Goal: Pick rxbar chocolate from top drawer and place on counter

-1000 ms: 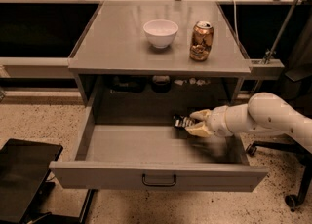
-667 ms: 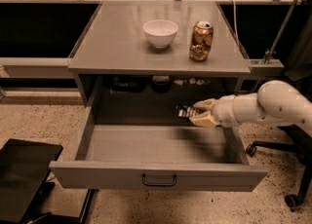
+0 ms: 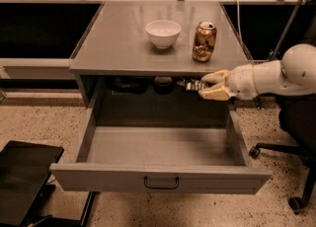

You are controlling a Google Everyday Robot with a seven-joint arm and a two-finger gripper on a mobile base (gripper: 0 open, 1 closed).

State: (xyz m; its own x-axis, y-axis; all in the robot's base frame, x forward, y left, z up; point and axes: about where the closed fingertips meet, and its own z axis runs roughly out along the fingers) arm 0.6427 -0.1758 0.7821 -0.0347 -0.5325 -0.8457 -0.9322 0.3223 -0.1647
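The top drawer [image 3: 160, 182] is pulled wide open, its grey floor bare. My gripper [image 3: 210, 86] reaches in from the right, above the drawer's back right part and just below the counter's front edge. It is shut on the rxbar chocolate [image 3: 190, 85], a small dark bar with pale lettering that sticks out to the left of the fingers [image 3: 216, 78]. The counter [image 3: 118, 38] is the flat grey top of the cabinet.
A white bowl [image 3: 163, 32] and a copper-coloured can [image 3: 204, 41] stand on the counter, the can right above my gripper. A black object [image 3: 24, 179] lies on the floor at lower left. An office chair base [image 3: 291, 171] stands at right.
My gripper has risen out of the drawer with the bar, from near the drawer floor up to the counter's front edge.
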